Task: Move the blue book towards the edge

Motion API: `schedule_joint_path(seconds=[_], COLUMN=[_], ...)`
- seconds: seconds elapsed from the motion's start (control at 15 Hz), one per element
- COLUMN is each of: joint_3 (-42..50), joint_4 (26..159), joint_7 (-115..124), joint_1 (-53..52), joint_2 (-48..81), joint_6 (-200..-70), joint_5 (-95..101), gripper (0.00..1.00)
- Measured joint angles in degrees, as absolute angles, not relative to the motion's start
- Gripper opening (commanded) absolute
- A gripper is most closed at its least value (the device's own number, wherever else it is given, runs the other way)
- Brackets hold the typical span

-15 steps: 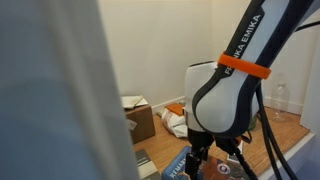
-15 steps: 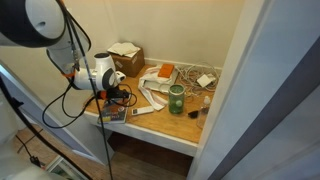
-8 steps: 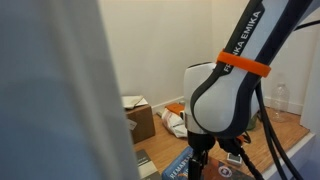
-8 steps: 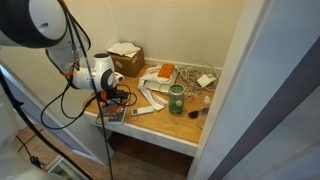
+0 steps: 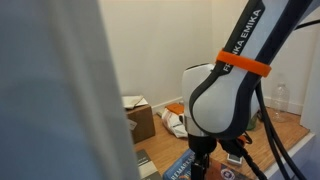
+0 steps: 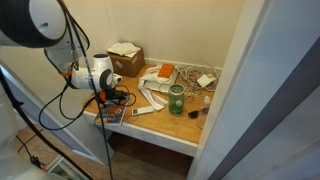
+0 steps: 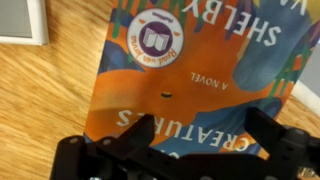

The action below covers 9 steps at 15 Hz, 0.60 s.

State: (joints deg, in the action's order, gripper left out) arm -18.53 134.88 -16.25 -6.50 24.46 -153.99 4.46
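Observation:
The blue book [image 7: 190,70] lies flat on the wooden table and fills the wrist view, with its blue and orange-red cover and pale lettering. My gripper [image 7: 200,135] hovers right over its near half, open, with one dark finger [image 7: 140,132] over the orange part and the other finger over the blue part. Nothing is between the fingers. In both exterior views the gripper [image 5: 205,160] [image 6: 112,99] points down at the book [image 5: 178,166] [image 6: 112,115], which sits near the table's front corner.
An open cardboard box [image 6: 126,56] stands at the back of the table. A green jar [image 6: 176,99], a slim white remote [image 6: 143,111] and papers lie in the middle. A white-framed flat thing [image 7: 20,20] lies beside the book. A pale panel [image 5: 50,90] blocks part of an exterior view.
The arm has shifted very slightly over the book. The book has moved slightly.

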Motion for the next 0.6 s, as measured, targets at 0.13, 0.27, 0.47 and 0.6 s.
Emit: schedule_joint_path(seconds=[0.13,0.27,0.47,0.6], joint_3=[-18.46,-18.39,-18.02,-17.72], joint_4=[134.88,134.88,134.88,134.84], joint_7=[-16.27,-16.36,-16.42,-16.42], joint_1=[-6.51,-6.53,-6.75,-6.94], joint_2=[24.31,24.16,23.7,22.95], joint_6=[-153.2,-152.37,-151.2,-150.85], joint_5=[4.48,4.5,4.58,4.65], gripper=[1.0,1.0,1.0,1.0])
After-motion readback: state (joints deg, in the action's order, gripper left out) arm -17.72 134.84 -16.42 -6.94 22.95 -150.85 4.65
